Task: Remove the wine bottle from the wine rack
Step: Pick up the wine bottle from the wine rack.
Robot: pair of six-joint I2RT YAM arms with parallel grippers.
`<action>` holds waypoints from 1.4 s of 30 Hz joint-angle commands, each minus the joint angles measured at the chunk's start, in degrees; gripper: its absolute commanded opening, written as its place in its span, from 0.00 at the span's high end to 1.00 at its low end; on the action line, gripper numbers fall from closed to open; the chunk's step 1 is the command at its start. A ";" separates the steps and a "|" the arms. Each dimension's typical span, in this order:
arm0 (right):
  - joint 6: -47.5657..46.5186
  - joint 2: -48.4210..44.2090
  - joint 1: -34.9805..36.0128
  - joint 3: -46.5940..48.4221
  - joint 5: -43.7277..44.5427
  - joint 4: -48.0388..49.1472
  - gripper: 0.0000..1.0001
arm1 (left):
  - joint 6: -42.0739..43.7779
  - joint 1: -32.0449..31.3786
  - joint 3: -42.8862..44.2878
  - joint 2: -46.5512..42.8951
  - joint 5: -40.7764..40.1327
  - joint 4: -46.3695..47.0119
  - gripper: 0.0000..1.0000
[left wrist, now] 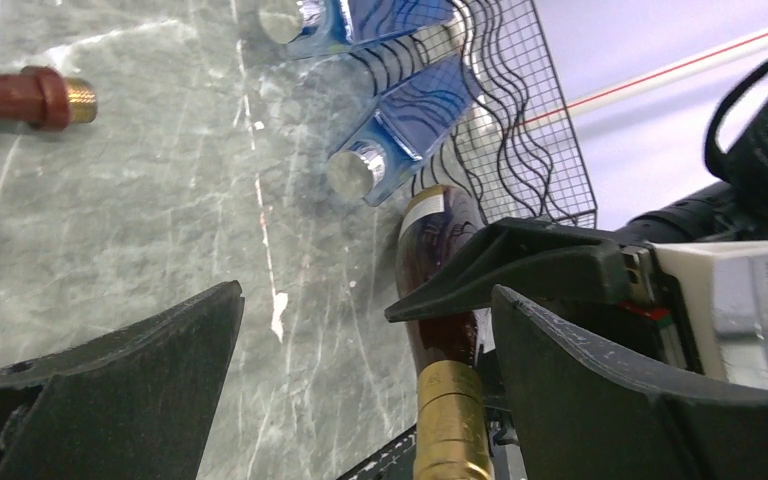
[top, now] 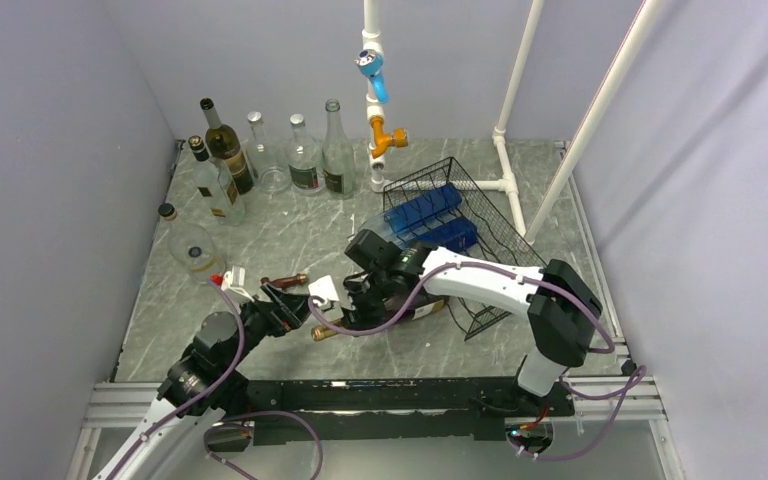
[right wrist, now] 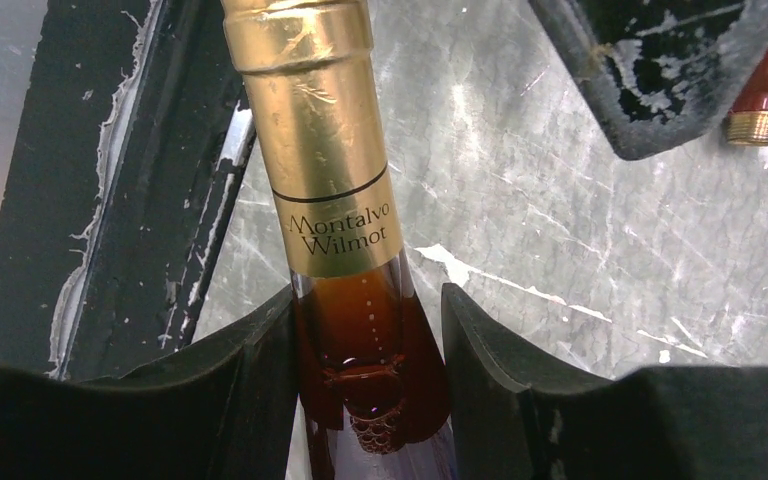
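Observation:
The wine bottle (top: 400, 305) is dark red with a gold foil neck (right wrist: 320, 130). It lies roughly level just above the table, neck pointing mostly left. My right gripper (top: 375, 292) is shut on its shoulder, fingers (right wrist: 250, 390) pressing both sides of the glass. Its base end sits by the near corner of the black wire wine rack (top: 480, 215), which holds blue bottles (top: 422, 212). My left gripper (top: 295, 305) stands open beside the gold neck (left wrist: 452, 420), with that neck just inside its right finger (left wrist: 610, 400).
Several bottles (top: 260, 155) stand at the back left, and a clear one (top: 195, 250) stands near the left wall. A brown-red pipe fitting lies on the table by my left gripper. A white pipe frame (top: 505, 150) rises behind the rack.

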 commanded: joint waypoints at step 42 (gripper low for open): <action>22.62 -2.42 -7.73 8.28 -15.49 9.39 1.00 | 2.98 -0.22 -2.77 6.28 10.23 37.35 0.17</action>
